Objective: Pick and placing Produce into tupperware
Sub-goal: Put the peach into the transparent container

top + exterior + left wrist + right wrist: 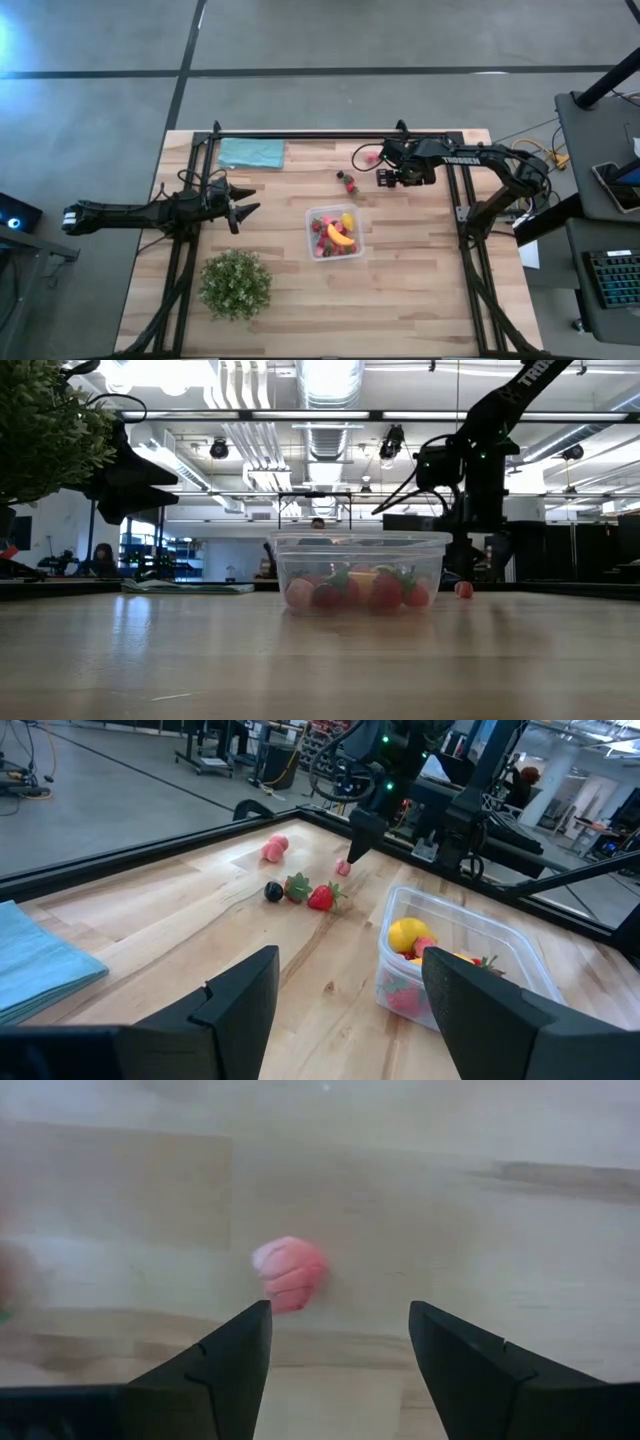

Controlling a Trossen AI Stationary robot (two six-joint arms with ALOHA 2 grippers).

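The clear square tupperware [336, 233] stands mid-table and holds a banana [340, 236], a lemon [406, 934] and red strawberries. Loose produce lies beyond it: a dark berry [273, 892], two strawberries [321, 898], a pink piece [275, 847] and a small pink piece [290, 1273]. My right gripper [385, 178] hangs open over that small pink piece [343, 868], fingers pointing down; the piece lies ahead of the fingers, not between them. My left gripper [245, 215] waits open left of the tupperware.
A teal folded cloth [250, 153] lies at the far left of the table. A bushy green plant [235, 284] stands near the front left. Black frame rails [330, 135] run along the far edge and both sides. Bare wood [420, 300] lies in front of the tupperware.
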